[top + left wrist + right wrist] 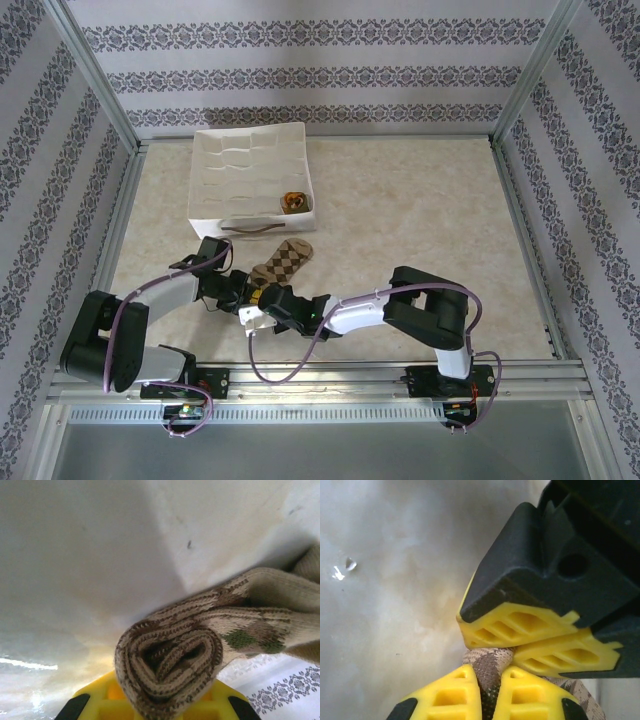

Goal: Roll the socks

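Two socks show from the top camera: one argyle sock (285,262), brown and beige diamonds, lies flat on the table (420,210) just in front of one white box (250,165), its near end drawn up between two grippers. One green sock (295,202), a tight olive-and-orange bundle, sits in the box's near right compartment. The left gripper (250,292) and right gripper (266,298) meet tip to tip at the argyle sock's near end. At the left wrist, that end is wound into a thick spiral (170,655) of brown-ribbed beige knit, with a green diamond on the flat stretch trailing right. The spiral sits on the left gripper (160,707), whose yellow fingers (100,707) are drawn close around its base. The table top lies pale and marbled behind, and one strip of wallpaper (285,690) shows at lower right. At the right wrist, four yellow pads are counted. The right gripper (489,700) has its own two nearly closed, pinching a narrow fold of argyle sock (487,667). The left gripper (515,652) comes in from the upper right, its two pads touching at the tips just above the same fold.
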Robot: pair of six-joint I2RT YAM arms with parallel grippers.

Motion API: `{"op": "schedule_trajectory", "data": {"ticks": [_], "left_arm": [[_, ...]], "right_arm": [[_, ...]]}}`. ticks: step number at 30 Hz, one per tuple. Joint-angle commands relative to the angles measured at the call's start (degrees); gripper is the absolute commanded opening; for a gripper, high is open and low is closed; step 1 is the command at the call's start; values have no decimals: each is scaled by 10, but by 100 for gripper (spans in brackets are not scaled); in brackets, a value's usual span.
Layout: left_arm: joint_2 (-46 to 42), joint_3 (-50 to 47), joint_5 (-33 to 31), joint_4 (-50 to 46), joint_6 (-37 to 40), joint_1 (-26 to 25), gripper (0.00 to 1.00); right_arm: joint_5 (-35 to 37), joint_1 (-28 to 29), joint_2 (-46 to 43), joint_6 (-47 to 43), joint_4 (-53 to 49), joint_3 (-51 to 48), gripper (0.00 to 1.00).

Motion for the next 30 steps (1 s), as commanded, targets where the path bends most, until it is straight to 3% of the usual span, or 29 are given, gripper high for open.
{"op": "schedule_trajectory", "data": {"ticks": [1,2,4,6,8,14,18,30], "left_arm": [[-6,2,-47,-104,20,-4,25],[-18,12,-52,-113,23,-3,38],[-43,29,-61,-127,24,-4,54],[-65,43,-71,-142,22,-2,64],[-84,50,-79,-147,17,0,68],[-118,38,-88,-117,1,8,69],[-121,17,-71,-70,-3,9,64],[-59,-17,-35,49,2,8,57]], "right_arm": [[-50,-23,16,58,-77,6,0],[-75,-30,9,79,-91,3,0],[-144,-51,0,120,-122,1,0],[-211,-72,-1,158,-145,2,0],[-265,-87,5,182,-169,9,0],[-382,-132,27,251,-186,26,0],[-448,-159,48,297,-200,53,0],[-664,-246,136,479,-215,125,0]]}}
